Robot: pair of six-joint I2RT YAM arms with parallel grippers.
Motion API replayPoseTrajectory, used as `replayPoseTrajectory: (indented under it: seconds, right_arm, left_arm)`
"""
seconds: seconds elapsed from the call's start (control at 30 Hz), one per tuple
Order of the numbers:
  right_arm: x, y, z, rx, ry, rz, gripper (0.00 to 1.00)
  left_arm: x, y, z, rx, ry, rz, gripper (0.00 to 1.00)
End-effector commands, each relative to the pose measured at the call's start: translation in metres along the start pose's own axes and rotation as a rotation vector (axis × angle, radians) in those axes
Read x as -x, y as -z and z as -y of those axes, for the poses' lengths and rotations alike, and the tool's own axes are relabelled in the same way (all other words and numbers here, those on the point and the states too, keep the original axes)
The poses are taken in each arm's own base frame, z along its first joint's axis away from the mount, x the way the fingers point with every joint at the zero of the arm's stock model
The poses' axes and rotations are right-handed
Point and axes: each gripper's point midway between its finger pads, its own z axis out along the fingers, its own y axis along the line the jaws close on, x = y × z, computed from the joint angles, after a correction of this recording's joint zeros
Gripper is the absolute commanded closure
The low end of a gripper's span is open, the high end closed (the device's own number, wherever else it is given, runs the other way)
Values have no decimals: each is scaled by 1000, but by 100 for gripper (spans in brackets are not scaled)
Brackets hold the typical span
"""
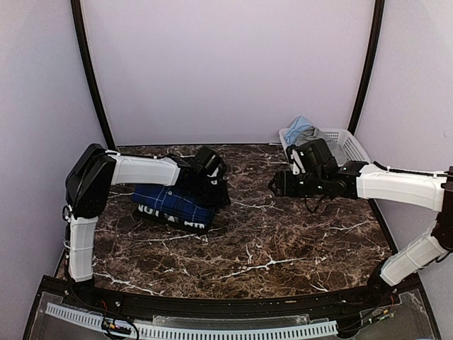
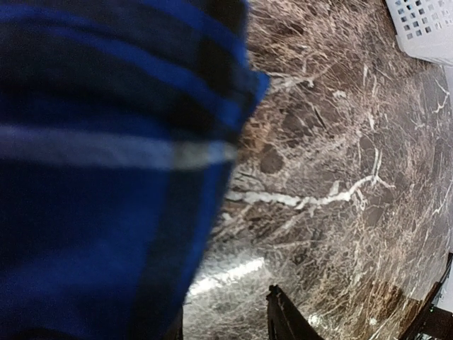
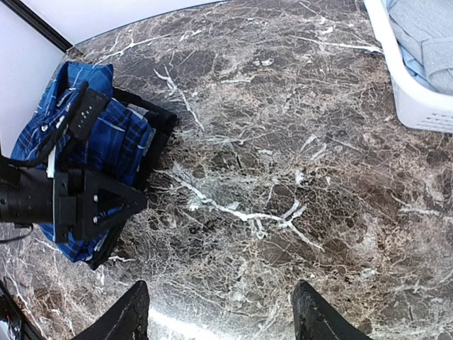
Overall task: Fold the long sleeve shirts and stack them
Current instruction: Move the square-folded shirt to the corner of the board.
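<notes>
The royal blue plaid shirt (image 1: 166, 202) lies folded into a thick, soft-edged bundle on the left part of the table (image 1: 283, 241), a glossy dark brown marble-look slab run through with thin white veins. Black bands and fine white lines cross its woven cloth. Under it, showing only as a narrow strip along the near edge, lies a black garment with white lettering, so the two form one stack.

The left gripper (image 1: 212, 190) sits at the right edge of that stack, low over the blue cloth. In the left wrist view the plaid fills the left half, blurred and very close, and only one dark finger (image 2: 287, 319) shows beside it; whether the jaws pinch the fabric or merely rest against it cannot be told.

The right gripper (image 3: 219, 315) hangs above bare marble right of centre, well apart from the shirts, its two black fingers spread wide with nothing between them.

At the far right corner stands a white plastic basket (image 1: 354, 145) with perforated walls, holding crumpled pale blue-grey cloth (image 1: 301, 129).
</notes>
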Motion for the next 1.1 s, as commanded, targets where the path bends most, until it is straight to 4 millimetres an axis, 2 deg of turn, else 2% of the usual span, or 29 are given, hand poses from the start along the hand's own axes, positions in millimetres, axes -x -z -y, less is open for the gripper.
replayPoseTrajectory:
  seconds: [0.0,0.1,0.2,0.23,0.27,0.3,0.5,0.63,0.83,1.07]
  right_arm:
    - [-1,5,2,3,-27,11,34]
    - [-3,5,2,9,-32,7,34]
    - [-6,5,4,6,-36,5,34]
    - [-7,6,5,4,-36,5,34]
    - [-8,6,7,0,-38,5,34]
    - [-8,7,7,-1,-40,7,34]
    - [-13,6,9,1,-45,-1,34]
    - [-15,4,9,3,-45,-6,34]
    - [-15,1,8,5,-43,-14,34]
    - [-12,2,8,-6,-38,-13,34]
  left_arm:
    - [6,4,-48,109,45,2,61]
    - [15,9,-70,139,79,28,61]
    - [22,16,-103,177,136,43,61]
    - [25,20,-107,177,145,56,61]
    - [26,23,-122,194,168,56,61]
    - [31,29,-126,194,174,75,61]
    - [47,59,-189,249,260,130,62]
    - [51,73,-217,274,294,141,62]
    - [53,84,-240,288,330,152,62]
    - [61,92,-230,234,302,158,62]
